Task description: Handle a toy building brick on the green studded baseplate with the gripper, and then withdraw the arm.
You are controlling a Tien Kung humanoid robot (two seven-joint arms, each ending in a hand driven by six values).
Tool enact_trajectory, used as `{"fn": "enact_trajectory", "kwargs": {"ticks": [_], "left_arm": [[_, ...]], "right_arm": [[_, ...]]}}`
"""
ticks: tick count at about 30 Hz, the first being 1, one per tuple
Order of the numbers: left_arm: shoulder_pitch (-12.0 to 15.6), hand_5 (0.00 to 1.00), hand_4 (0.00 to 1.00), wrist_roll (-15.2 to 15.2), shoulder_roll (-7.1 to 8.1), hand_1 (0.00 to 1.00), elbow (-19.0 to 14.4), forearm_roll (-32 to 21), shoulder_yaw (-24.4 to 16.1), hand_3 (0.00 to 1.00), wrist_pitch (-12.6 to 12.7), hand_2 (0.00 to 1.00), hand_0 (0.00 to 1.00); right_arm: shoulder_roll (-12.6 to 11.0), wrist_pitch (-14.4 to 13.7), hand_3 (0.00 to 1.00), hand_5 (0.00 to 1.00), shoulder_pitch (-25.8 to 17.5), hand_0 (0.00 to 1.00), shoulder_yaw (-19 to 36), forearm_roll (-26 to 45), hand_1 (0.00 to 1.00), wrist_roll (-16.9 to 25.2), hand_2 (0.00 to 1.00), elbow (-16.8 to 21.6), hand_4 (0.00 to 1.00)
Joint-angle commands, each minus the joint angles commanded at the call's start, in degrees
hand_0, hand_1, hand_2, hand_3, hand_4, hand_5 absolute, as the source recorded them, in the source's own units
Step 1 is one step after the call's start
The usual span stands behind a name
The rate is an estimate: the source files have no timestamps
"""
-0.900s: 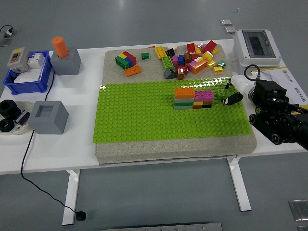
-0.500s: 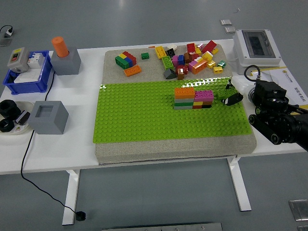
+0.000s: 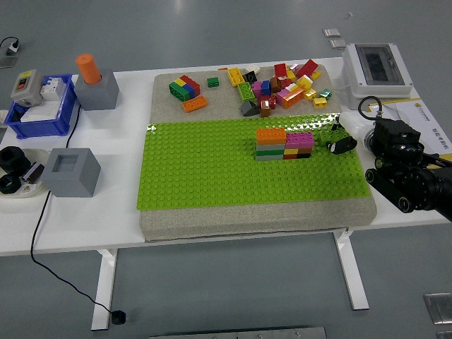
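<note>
Brick [image 3: 325,136], green, sat at the right-hand end of the stacked block [image 3: 284,143], close to the far right corner of the green studded baseplate [image 3: 212,169]; the right hand [image 3: 342,141] was at the brick, its dark fingertips [image 3: 344,144] closing on the brick's right side; the grasp appeared closed on the brick, though the contact was small in view; whether the brick was seated on studs or held just above them could not be told.

Nearest the camera, the baseplate's front half lay bare; the stacked block stood right of the baseplate's centre, orange on top at its left, pink at its right, darker layers beneath; beyond the baseplate's far edge, loose bricks [image 3: 282,83] lay in a heap on the grey mat [image 3: 162,220].

Risks, as judged: a skewed press would leave the brick half-seated; withdrawal with fingers not fully released could lift the brick off, or drag the stacked block sideways; the forearm [image 3: 402,176] passed near the baseplate's right edge.
</note>
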Motion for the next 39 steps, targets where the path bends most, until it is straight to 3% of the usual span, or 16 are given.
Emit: {"fn": "enact_trajectory", "kwargs": {"ticks": [26,33,39], "left_arm": [[0.4,0.361,0.575,-0.3,-0.15,0.822,0.0,-0.4,-0.2,0.546,0.4,0.794,0.806],[0.8,0.358,0.576,-0.4,-0.32,0.823,0.0,-1.0,-0.2,0.546,0.5,0.797,0.807],[1.3,0.360,0.578,-0.6,-0.55,0.825,0.0,-2.0,0.2,0.548,0.8,0.798,0.808]], "right_arm": [[-1.9,-1.2,0.531,0.372,0.3,0.808,0.4,-1.0,0.801,0.2,0.811,4.0,0.580],[-5.2,-0.9,0.529,0.372,-0.2,0.810,2.2,-3.3,0.804,-1.0,0.812,9.9,0.581],[-9.6,-0.5,0.527,0.366,-2.1,0.813,3.7,-5.7,0.809,-2.4,0.815,17.8,0.582]]}}
